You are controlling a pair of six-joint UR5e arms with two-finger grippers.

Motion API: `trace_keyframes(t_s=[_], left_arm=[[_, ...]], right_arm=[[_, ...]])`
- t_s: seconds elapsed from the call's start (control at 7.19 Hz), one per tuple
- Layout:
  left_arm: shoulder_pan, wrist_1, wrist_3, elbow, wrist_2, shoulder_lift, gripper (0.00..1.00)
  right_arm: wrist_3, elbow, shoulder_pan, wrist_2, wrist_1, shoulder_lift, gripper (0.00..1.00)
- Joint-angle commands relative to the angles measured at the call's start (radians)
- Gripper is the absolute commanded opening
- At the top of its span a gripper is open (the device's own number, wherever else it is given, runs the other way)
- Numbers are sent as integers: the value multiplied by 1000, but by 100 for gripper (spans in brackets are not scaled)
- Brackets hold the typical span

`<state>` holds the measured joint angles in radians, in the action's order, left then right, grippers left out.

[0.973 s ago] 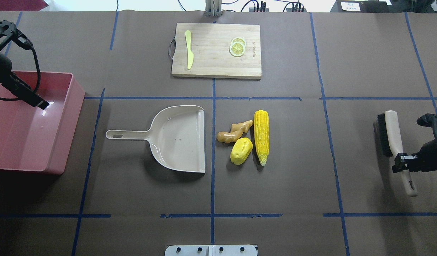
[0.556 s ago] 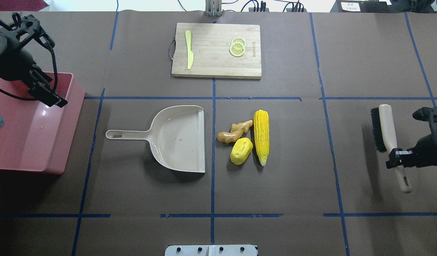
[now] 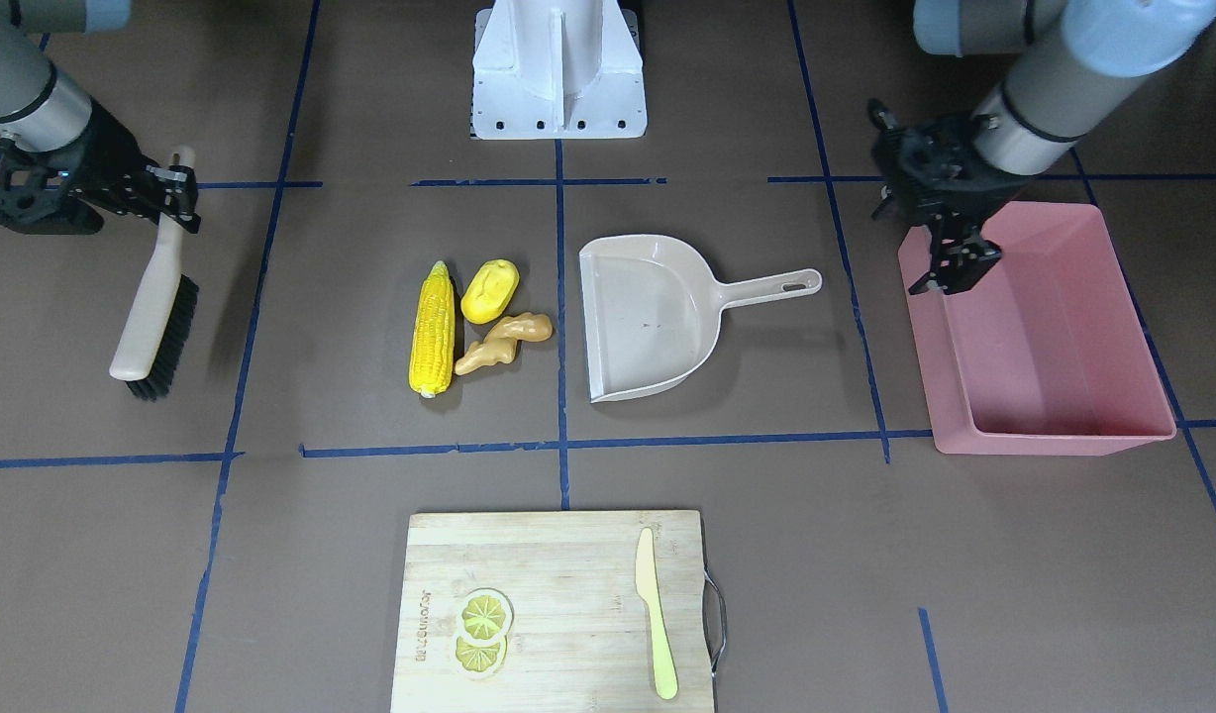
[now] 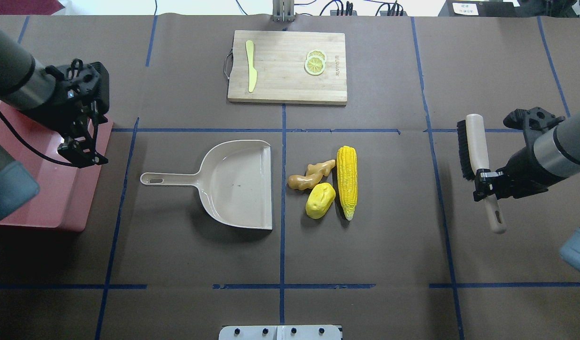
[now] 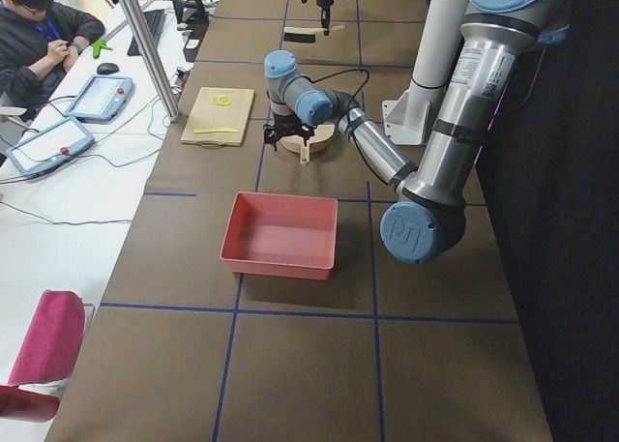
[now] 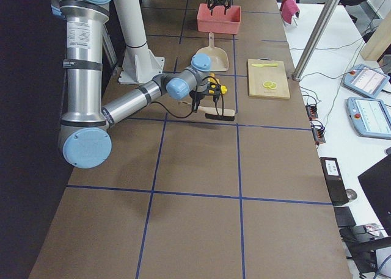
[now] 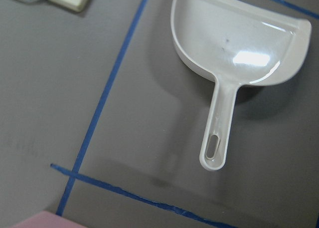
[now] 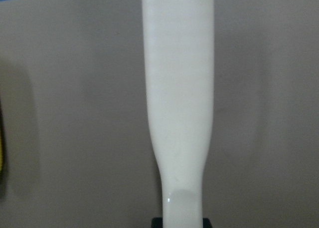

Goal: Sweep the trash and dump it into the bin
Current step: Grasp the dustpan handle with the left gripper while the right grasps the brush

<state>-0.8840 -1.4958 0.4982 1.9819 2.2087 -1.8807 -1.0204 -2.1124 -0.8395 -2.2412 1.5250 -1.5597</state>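
Observation:
The corn cob (image 4: 347, 182), the potato lump (image 4: 320, 200) and the ginger root (image 4: 311, 175) lie together on the table, just right of the beige dustpan (image 4: 238, 184). They show in the front view too: corn (image 3: 432, 332), potato (image 3: 489, 291), ginger (image 3: 504, 342). The pink bin (image 4: 89, 189) stands at the far left, partly hidden by my left arm. My left gripper (image 4: 82, 155) hangs open and empty over the bin's right wall, left of the dustpan handle (image 7: 214, 153). My right gripper (image 4: 486, 182) is shut on the handle of a brush (image 4: 474, 141), held off the table well right of the corn.
A wooden cutting board (image 4: 285, 66) lies at the far middle with a yellow-green knife (image 4: 251, 71) and lemon slices (image 4: 315, 63). Blue tape lines cross the brown table. The robot's base plate (image 4: 280, 333) is at the near edge.
My left gripper has moved right, from over the bin's inside to its right wall. My right gripper has carried the brush left and farther from the robot.

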Motion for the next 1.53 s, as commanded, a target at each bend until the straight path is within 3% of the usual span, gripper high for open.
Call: trace_keyframes(t_s=[0.0,0.42,1.11,1.39], left_arm=[[106,-3,17,-64,-113,-70,100],[134,-8,16,-169,-110,-153,100],[223,-6,16,-209,-112,-161,100],[224,-67,14,-260,-113,-161,100]], right_arm=[[-1,-14,36,8,206,166,0],[-3,-8,53,11,210,176,0],[-6,-11,60,8,210,179,0],[-16,-15,62,5,208,179,0]])
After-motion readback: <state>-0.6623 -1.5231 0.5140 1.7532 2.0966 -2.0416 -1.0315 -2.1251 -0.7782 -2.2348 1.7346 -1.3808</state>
